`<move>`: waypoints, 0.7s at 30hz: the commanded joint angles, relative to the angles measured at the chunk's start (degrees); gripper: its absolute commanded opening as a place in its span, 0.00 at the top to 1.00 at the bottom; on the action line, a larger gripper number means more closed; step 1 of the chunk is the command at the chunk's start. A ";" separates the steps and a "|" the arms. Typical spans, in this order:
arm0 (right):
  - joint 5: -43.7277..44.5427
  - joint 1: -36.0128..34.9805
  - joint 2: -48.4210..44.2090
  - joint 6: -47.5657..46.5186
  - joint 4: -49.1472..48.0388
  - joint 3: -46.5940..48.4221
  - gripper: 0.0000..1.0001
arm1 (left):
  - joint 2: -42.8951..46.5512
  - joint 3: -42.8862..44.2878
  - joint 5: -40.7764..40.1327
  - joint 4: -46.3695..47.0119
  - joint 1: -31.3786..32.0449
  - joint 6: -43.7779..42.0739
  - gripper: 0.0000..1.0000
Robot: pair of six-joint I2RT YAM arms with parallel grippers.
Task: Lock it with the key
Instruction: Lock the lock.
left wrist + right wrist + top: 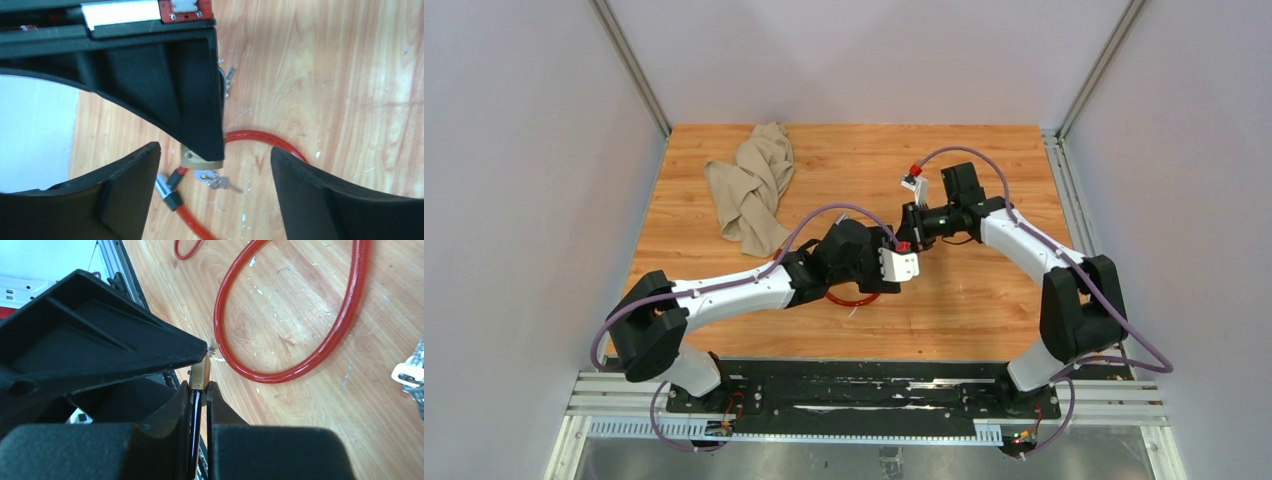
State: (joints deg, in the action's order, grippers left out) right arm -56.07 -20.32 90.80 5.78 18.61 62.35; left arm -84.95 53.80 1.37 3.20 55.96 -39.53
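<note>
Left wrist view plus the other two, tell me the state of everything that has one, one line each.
left gripper: jaws wide open, holding nothing.
right gripper: jaws shut on the brass lock.
key: lying on the table beside the brass lock, not gripped.
red cable loop: flat on the table; locked or not, cannot tell.
cloth: crumpled, at the far left.

Left arm (724,290) reaches from lower left to frame centre. Right arm (1034,245) arcs in from lower right, and the wrists meet mid-frame. Left gripper (215,150): jaws wide apart, straddling one finger of the right. Right gripper (202,390): pinched to a slit on a small brass piece (200,374).
</note>
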 commanded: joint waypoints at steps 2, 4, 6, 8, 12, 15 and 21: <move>-0.22 3.21 -4.97 -6.32 3.12 -0.18 0.99 | 1.48 1.48 6.83 -0.05 -0.78 3.66 0.02; 0.35 4.19 -6.21 -9.28 4.93 -0.63 0.99 | 2.24 1.56 9.93 -0.76 -1.85 5.18 0.02; 0.04 5.64 -7.31 -12.56 6.71 -1.32 0.99 | 3.25 1.80 13.58 -1.60 -3.45 7.01 0.02; -1.26 6.74 -8.28 -16.86 9.44 -1.82 0.99 | 4.44 2.03 18.61 -2.08 -6.15 9.12 0.01; -6.62 7.11 -10.68 -25.54 15.73 -2.10 0.99 | 5.22 3.33 30.01 -2.69 -11.76 14.60 0.09; -11.15 7.05 -12.66 -30.55 18.67 -2.16 0.99 | 4.57 4.41 38.68 -3.22 -14.45 17.17 0.18; -12.83 5.63 -16.16 -34.20 19.61 -2.10 0.99 | -0.06 10.44 50.92 -10.27 -14.85 19.01 0.36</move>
State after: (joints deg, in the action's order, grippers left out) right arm -64.40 -13.80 77.12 -22.63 35.51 60.45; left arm -82.17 59.64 39.68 -2.42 41.06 -23.46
